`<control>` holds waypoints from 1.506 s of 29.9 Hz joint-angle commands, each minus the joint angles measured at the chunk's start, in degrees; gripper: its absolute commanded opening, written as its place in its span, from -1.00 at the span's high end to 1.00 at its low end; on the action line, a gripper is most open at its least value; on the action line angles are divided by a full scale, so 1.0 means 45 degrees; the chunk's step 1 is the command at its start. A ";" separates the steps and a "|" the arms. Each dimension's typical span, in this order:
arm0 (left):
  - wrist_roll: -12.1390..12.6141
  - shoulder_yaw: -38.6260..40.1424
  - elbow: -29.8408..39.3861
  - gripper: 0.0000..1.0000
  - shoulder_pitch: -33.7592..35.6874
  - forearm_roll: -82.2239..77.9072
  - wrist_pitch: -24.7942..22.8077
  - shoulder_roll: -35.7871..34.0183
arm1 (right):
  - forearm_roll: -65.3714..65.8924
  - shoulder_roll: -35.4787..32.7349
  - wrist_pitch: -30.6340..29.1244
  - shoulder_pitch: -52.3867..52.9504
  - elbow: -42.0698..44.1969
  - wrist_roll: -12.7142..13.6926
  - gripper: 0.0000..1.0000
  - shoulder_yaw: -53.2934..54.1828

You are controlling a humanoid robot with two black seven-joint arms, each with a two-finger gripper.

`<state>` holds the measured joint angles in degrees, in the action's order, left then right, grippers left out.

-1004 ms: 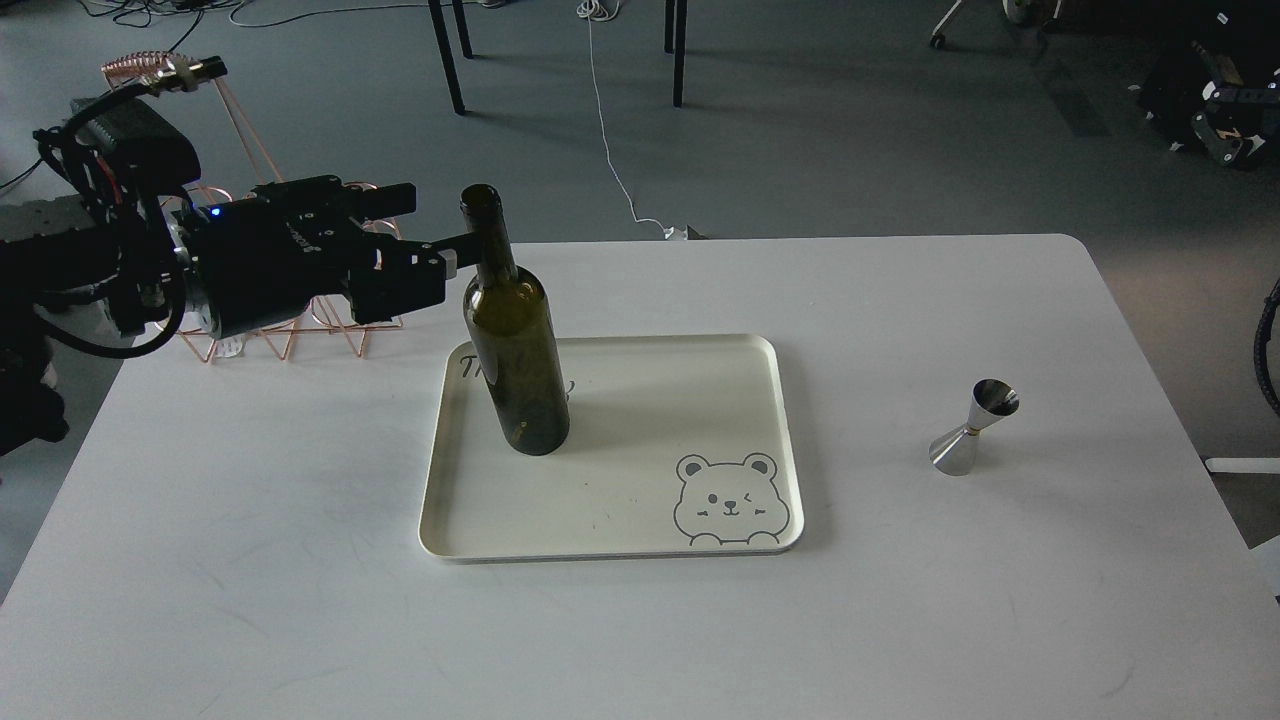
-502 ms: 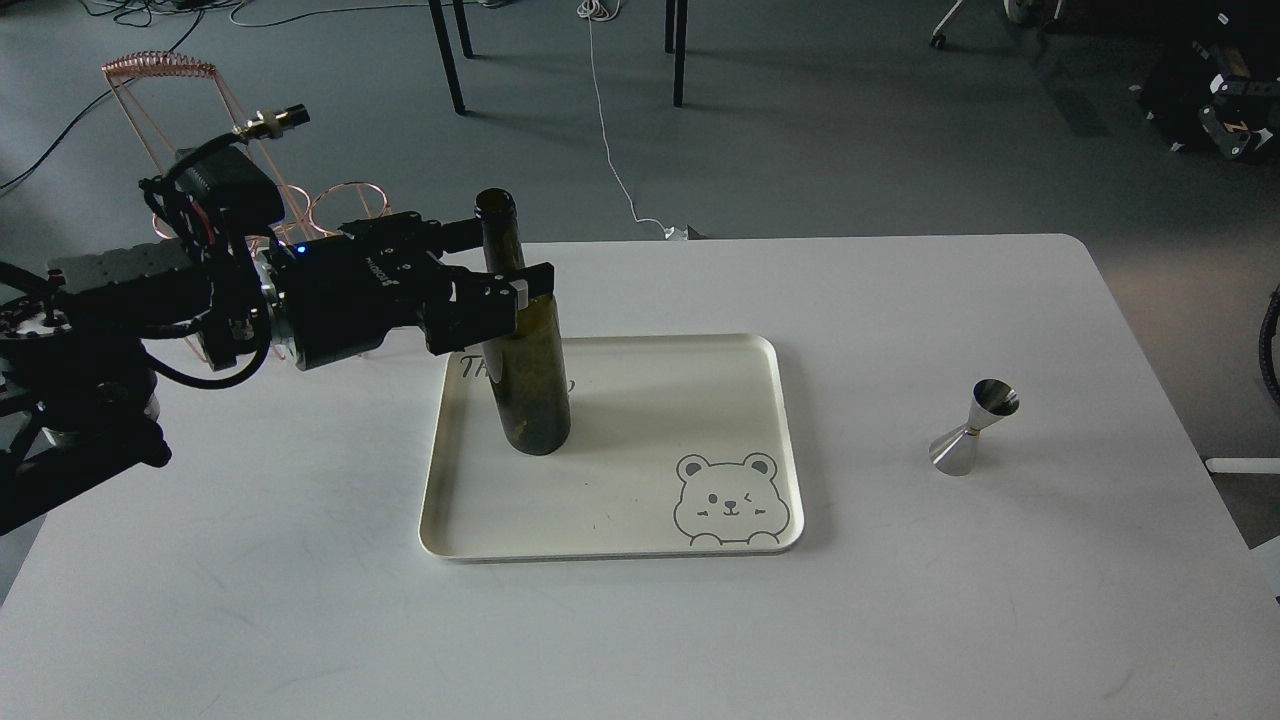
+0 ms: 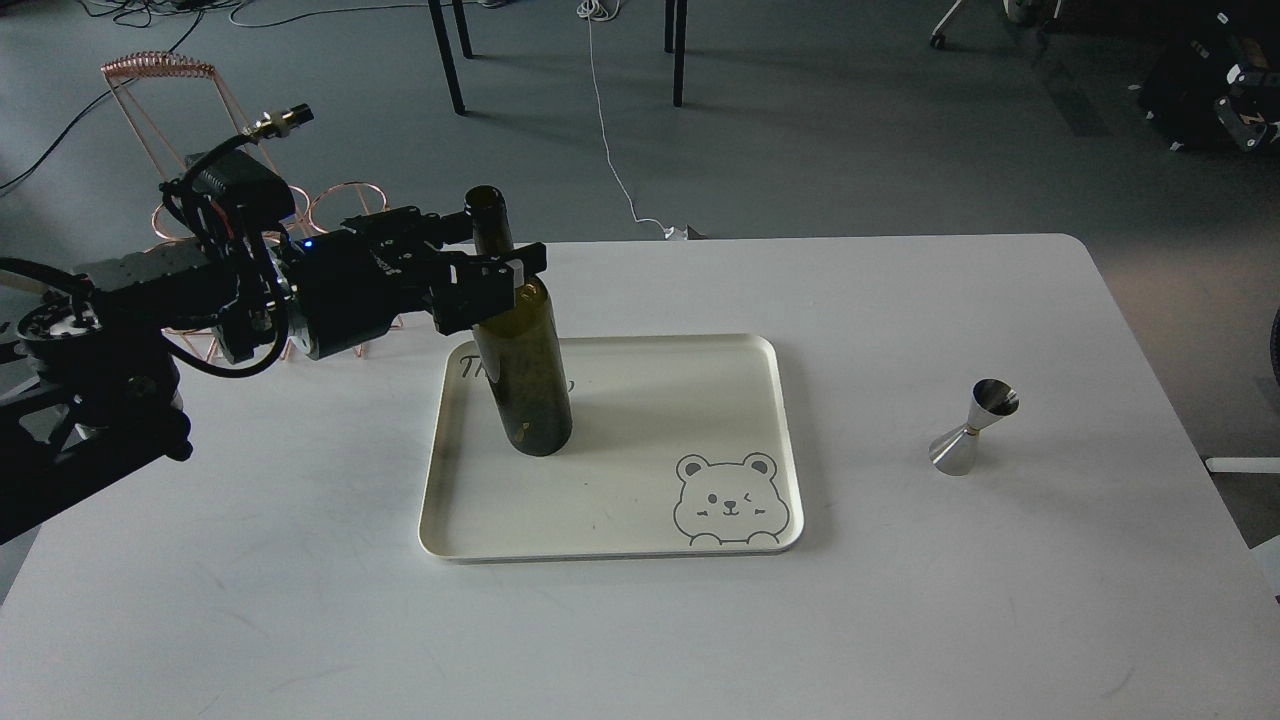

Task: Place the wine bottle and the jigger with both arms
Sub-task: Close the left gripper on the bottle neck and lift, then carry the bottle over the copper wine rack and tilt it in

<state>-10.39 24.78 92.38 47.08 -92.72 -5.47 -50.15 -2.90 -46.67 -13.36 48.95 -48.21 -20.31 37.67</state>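
The left gripper has its two fingers closed on either side of the neck of the wine bottle, one behind and one in front, just above the shoulder. The bottle stands in the cream tray, in its far left part, leaning slightly left. The tray lies mid-bench and has a bear drawing at its near right corner. The jigger stands on the bench toward the right edge, well apart from the tray. A copper wire rack sits at the far left corner behind the arm.
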 commanded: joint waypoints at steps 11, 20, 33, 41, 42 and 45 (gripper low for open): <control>-0.0075 0.0080 0.0018 0.43 0.0026 0.0057 -0.0014 -0.0163 | 0.0000 0.0000 0.0000 -0.0019 0.0030 0.0001 -0.99 0.0027; -0.0153 0.0722 0.0311 0.63 0.0221 0.0213 -0.0091 -0.0825 | 0.0000 0.0000 0.0000 0.0000 0.0010 0.0001 -0.99 0.0027; -0.0583 0.1760 -0.0761 0.64 0.2428 0.0897 -0.1283 -0.3386 | 0.0000 -0.0157 -0.0020 -0.0019 0.0010 -0.0018 -0.99 0.0124; -0.0583 0.1662 -0.3377 0.64 0.2761 0.0722 -0.1342 -0.2861 | 0.0039 -0.0157 -0.0020 0.0020 -0.0009 0.0001 -0.99 0.0105; -0.0564 0.1662 -0.3632 0.64 0.2761 0.0702 -0.1342 -0.2627 | 0.0000 -0.0157 -0.0020 0.0020 -0.0009 0.0001 -0.99 0.0105; -0.0544 0.1487 -0.4452 0.64 0.2722 0.0430 -0.1284 -0.2176 | 0.0039 -0.0157 -0.0020 0.0020 0.0010 0.0001 -0.99 0.0105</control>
<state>-12.94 32.14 75.74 59.46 -89.63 -11.56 -61.69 -2.79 -47.38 -13.46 49.05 -48.28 -20.31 38.19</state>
